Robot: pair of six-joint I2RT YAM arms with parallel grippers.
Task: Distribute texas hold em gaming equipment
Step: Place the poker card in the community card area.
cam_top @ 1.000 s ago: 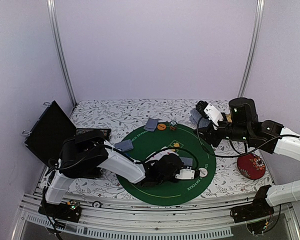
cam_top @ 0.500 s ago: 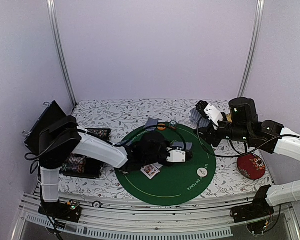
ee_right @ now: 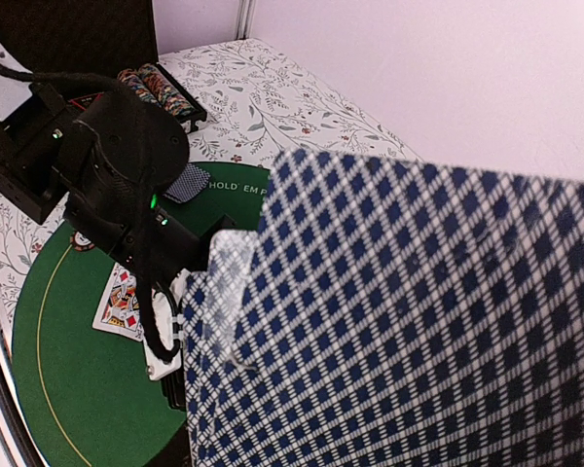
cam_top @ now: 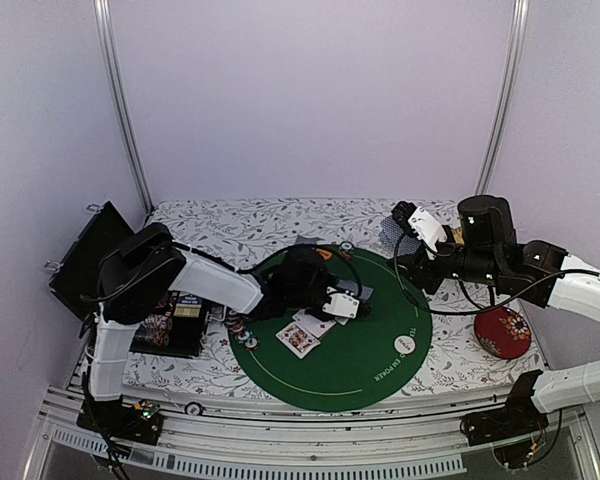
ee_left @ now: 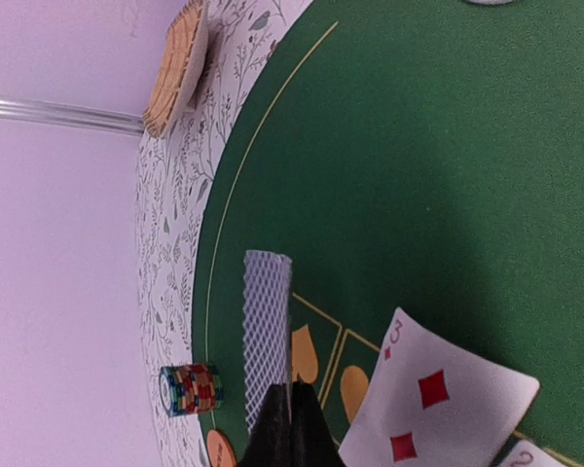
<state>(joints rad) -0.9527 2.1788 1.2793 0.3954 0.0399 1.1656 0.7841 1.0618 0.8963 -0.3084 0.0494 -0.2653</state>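
Edgewise, card (ee_left: 266, 331) in left pincer (ee_left: 290, 407)

Left arm (cam_top: 220, 290) across green mat (cam_top: 370, 375), face-up cards (cam_top: 300, 338) beside it (near-right side bare), chips (cam_top: 238, 326) crowding left rim

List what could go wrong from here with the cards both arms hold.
1. The left jaws pinch the grey-blue card by one end only; it may slip or twist on release.
2. That card is close beside the three of diamonds, so setting it down could nudge it.
3. The cards in the right jaws fill most of the right wrist view, so that camera likely helps little in placing them.
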